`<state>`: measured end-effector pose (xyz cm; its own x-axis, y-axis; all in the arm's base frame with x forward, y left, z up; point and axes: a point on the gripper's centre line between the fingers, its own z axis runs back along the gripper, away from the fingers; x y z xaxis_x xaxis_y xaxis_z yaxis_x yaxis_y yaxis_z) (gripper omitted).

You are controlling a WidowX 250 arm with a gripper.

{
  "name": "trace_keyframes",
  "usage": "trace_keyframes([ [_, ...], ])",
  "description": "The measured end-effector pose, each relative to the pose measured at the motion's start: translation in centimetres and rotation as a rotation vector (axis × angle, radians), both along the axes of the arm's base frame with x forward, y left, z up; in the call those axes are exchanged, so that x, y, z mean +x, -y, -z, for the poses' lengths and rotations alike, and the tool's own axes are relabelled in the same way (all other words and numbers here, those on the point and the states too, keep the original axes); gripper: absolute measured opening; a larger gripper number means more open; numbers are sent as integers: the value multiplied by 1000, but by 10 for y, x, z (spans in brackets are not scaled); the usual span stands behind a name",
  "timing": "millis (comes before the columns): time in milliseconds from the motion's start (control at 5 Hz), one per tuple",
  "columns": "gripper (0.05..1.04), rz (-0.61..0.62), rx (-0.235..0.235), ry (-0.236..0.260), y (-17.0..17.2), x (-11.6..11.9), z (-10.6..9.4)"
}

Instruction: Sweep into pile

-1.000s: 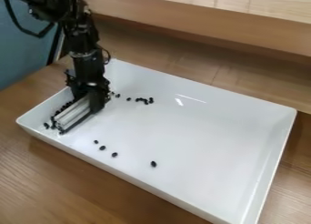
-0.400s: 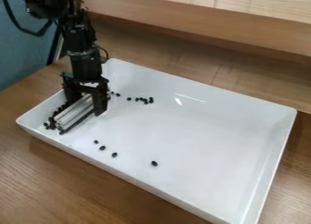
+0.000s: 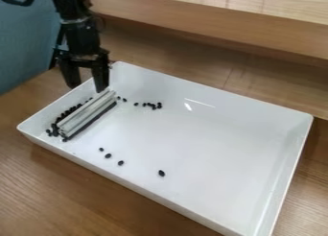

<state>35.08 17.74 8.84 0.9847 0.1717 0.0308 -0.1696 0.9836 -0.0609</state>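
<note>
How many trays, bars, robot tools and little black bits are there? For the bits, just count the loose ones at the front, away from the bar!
Tray: 1
Bar: 1
Robot tool: 1
Loose black bits at the front: 4
Total: 7

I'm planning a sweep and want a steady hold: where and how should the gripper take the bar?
Probably around the middle of the bar, from above, one finger on each long side: it lies lengthwise, long and narrow, its top uncovered. The gripper is open above its far end. Beans crowd one long side, so that finger may touch them.
</note>
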Motion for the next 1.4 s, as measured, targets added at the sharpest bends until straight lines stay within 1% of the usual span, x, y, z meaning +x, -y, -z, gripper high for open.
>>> trace_keyframes([
  [200, 998, -20, -13, 26, -4, -3, -10],
  [400, 998, 45, 10, 19, 23, 5, -21],
  [600, 998, 183, 7, -16, 74, 13, -13],
  [800, 998, 261, 37, 16, 103, 13, -27],
  [1000, 998, 339, 14, 0, 138, 11, -19],
  [1200, 998, 400, 13, 26, 162, 8, -29],
  [1400, 998, 415, -3, 22, 169, 3, -28],
])
